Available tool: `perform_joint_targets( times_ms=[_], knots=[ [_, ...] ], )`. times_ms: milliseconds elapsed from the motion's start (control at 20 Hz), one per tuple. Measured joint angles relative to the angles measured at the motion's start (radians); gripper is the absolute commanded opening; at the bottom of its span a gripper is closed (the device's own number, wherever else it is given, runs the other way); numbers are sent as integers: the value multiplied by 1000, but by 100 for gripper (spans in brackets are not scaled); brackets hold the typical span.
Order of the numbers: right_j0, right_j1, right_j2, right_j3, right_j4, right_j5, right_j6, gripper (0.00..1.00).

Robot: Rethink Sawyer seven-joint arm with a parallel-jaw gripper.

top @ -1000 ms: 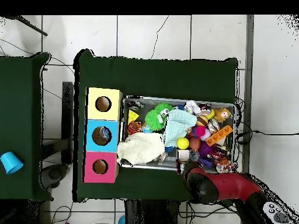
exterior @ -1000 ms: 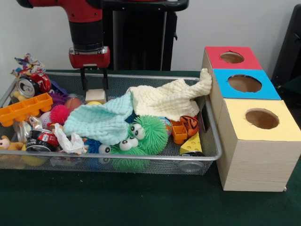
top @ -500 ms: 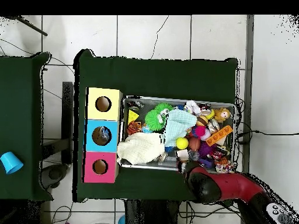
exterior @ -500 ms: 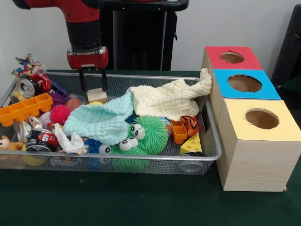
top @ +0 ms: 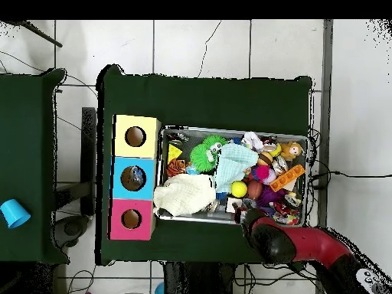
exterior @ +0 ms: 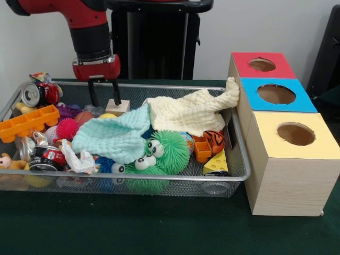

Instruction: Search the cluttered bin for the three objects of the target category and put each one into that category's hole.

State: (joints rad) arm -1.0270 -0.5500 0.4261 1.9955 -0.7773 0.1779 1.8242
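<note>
Your small wooden block sits at the far side of the wire bin, just behind the mint cloth and touching the gripper. The claw's two prongs stand apart, empty, with the block just beside one prong. You'll find the three-hole sorting box against the bin's end nearest the cream cloth

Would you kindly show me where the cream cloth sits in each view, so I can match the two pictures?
Front view: cream cloth lies at the bin's right end, one corner draped up against the red-topped box.
Overhead view: cream cloth lies at the bin's lower left.
Shared landmark: the red-topped box right beside it.
</note>
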Motion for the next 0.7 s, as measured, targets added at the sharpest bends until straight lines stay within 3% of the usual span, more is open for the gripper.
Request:
perform_joint_targets(
  times_ms=[700],
  knots=[
    [-27, 13, 56, 21, 19, 14, 0, 100]
  ],
)
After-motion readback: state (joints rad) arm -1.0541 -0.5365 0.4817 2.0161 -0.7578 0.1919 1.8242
